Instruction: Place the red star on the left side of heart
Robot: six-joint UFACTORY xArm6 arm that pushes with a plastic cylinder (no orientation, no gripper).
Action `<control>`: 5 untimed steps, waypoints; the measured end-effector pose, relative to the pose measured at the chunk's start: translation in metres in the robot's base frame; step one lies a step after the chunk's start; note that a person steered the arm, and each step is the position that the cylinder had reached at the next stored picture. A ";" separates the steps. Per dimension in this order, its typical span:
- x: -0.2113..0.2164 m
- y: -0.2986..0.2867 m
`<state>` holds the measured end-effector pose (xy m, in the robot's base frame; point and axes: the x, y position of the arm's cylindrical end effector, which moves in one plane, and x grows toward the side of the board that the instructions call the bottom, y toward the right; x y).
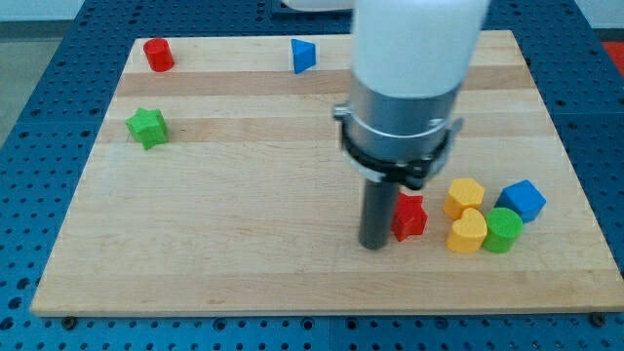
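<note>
Dark upright rod, my tip (374,245) touching red star's (409,216) left side; no pincer.

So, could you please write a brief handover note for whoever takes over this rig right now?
My tip rests on the board, right against the red star's left side.
The yellow heart lies just right of the star, with a small gap between them.
Done: the star already lies left of the heart, close by.
Left: perhaps one small nudge right to close the gap, then pull the tip away.
</note>
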<state>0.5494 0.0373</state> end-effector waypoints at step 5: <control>-0.037 -0.023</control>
<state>0.5120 0.0139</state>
